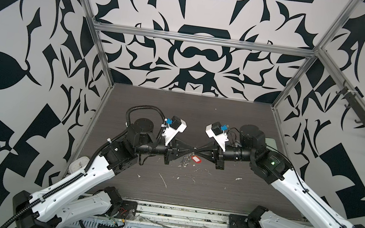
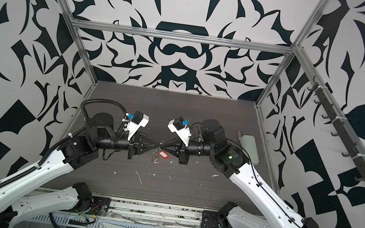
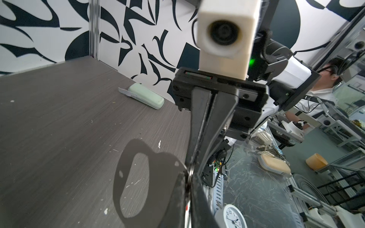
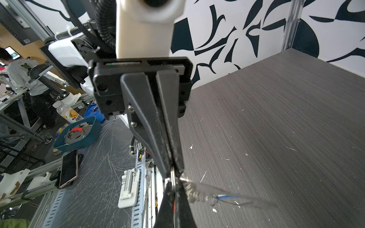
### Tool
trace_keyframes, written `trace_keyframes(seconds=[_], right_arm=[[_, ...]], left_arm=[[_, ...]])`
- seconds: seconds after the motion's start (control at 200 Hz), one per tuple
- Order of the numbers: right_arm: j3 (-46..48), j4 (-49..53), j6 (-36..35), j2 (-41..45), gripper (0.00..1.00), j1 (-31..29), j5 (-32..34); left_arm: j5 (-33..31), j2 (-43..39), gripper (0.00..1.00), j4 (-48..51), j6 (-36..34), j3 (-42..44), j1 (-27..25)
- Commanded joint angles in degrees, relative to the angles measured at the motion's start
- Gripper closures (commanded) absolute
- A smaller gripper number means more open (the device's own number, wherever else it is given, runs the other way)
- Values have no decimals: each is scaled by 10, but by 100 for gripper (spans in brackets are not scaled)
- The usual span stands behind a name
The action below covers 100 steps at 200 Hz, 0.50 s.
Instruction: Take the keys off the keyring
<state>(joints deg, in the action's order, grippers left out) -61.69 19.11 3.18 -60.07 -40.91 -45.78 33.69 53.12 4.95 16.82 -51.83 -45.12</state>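
Above the middle of the tabletop [image 1: 189, 193], the left claw [image 1: 192, 148] and the right claw [image 1: 198, 148] meet tip to tip, with both arms stretched level toward each other. Each claw is pressed together. As far as both wrist views show, the two sets of tips pinch one thin silver ring of the keyring [image 1: 185, 161] from opposite sides. The rest of the keyring hangs from that ring, below the tips. Its chain [image 4: 194, 194] of small linked rings trails off beside the right claw's fingers [image 4: 185, 209] and is blurred. The dark looped shape beside the left claw's fingers [image 3: 177, 197] in the left wrist view is a shadow on the tabletop. The red-tagged key [image 1: 196, 159] shows in both top views just below the meeting tips, beside the chain and on the right claw's side. The blue-tagged key [image 4: 229, 196] appears only in the right wrist view, at the far end of the chain, too smeared to show more than the tag's blue edge. As far as the views show, neither key is off the keyring. White flecks [image 1: 163, 181] are scattered over the tabletop under and in front of the claws. A pale-green case [image 2: 249, 148] lies near the right wall behind the right arm, well apart from the keyring.
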Motion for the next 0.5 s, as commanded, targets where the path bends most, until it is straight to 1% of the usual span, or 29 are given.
trace_keyframes(seconds=[0.0, 0.07, 0.165, 0.17, 0.245, 0.29, 0.355, 0.495], right_arm=[[-26, -39, 4, 4, 100, -1, -5], [-20, -51, 14, 8, 100, -1, -2], [-6, -69, 27, 21, 100, -1, 3], [-5, -71, 27, 23, 100, -1, 4], [11, -88, 38, 44, 75, -1, 21], [21, -99, 46, 62, 66, -1, 30], [37, -118, 62, 88, 61, -1, 50], [89, -199, 106, 131, 59, -1, 104]], left_arm=[[1, -2, 100, -16, 1, -17, -5], [-16, -8, 100, -27, 6, -10, -8], [-51, -30, 100, -65, 16, 12, -11], [-53, -32, 100, -67, 17, 14, -11], [-91, -61, 100, -107, 24, 40, -13], [-107, -76, 100, -133, 29, 55, -13], [-126, -93, 100, -161, 37, 71, -13], [-154, -114, 100, -211, 55, 96, -12]])
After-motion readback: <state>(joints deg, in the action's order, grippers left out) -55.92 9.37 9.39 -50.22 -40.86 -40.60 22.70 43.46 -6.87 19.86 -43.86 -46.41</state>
